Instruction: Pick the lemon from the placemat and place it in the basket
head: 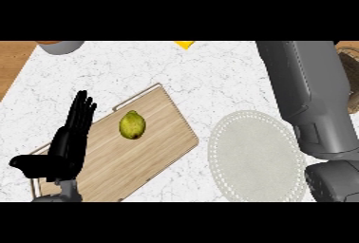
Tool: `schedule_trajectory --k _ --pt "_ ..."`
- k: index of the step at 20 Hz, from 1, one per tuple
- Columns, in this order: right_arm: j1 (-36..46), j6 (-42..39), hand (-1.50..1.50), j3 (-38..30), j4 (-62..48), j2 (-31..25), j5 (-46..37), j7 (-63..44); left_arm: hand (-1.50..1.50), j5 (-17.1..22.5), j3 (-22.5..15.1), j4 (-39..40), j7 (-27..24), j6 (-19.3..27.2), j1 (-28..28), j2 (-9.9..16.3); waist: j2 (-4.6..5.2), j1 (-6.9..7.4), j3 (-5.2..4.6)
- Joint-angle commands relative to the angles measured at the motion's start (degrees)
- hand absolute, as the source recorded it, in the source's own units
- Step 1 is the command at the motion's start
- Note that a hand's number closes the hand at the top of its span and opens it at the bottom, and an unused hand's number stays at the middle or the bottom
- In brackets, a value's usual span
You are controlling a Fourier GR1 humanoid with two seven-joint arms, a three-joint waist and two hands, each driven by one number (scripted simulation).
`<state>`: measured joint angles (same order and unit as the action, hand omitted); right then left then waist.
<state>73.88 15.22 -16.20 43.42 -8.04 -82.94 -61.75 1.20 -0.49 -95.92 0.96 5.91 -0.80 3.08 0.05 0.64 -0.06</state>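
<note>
**Lemon lies on the wooden board, left hand open beside it**

Head view: The lemon [132, 125] lies on a light wooden cutting board [151, 156] that sits at an angle on the white marbled counter [210, 71]. It rests in the board's upper half, touched by nothing. Just to the right of the board, apart from it, is a round pale placemat [256, 159] with a beaded rim; nothing lies on the part of it that shows.

The left hand [67, 144] shows at the lower left, over the board's left edge. Its fingers are straight and held close together, pointing up the view, with the thumb stuck out to the left. It holds nothing, and a gap of bare board separates it from the lemon.

The right forearm [308, 95] comes across the right side as a thick grey limb, reaching from the lower right corner toward the top. Its hand lies past what the view shows, so its state cannot be told.

At the right edge, behind that forearm, a sliver of the woven basket [351, 71] shows. At the top edge are a grey rounded vessel [63, 46] at the left and a small yellow thing [184, 44] near the middle, both cut off.
</note>
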Motion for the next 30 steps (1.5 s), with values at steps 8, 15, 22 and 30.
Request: schedule_trajectory --k 8,15,22,30 --pt "-7.4 -5.3 1.50 -1.0 8.9 -4.5 0.5 -2.8 0.00 1.4 1.6 0.0 0.8 -0.7 -0.5 0.6 -0.21 -0.69 0.04" --pt "-15.8 -7.0 1.50 -2.4 15.3 -8.7 3.0 1.5 0.00 0.8 1.4 -0.7 0.9 -0.2 -0.4 0.3 -0.20 -0.78 0.05" --pt "-23.5 -9.8 1.50 -1.7 20.1 -9.1 6.3 4.2 0.00 0.0 1.8 3.1 -1.7 0.0 -1.9 -0.2 -0.16 -0.95 0.04" --pt "-28.6 -10.8 1.50 -2.5 24.6 -11.1 11.2 5.8 0.00 -2.6 -1.8 -4.9 5.5 2.1 -0.1 -1.3 -0.25 -0.75 0.06"
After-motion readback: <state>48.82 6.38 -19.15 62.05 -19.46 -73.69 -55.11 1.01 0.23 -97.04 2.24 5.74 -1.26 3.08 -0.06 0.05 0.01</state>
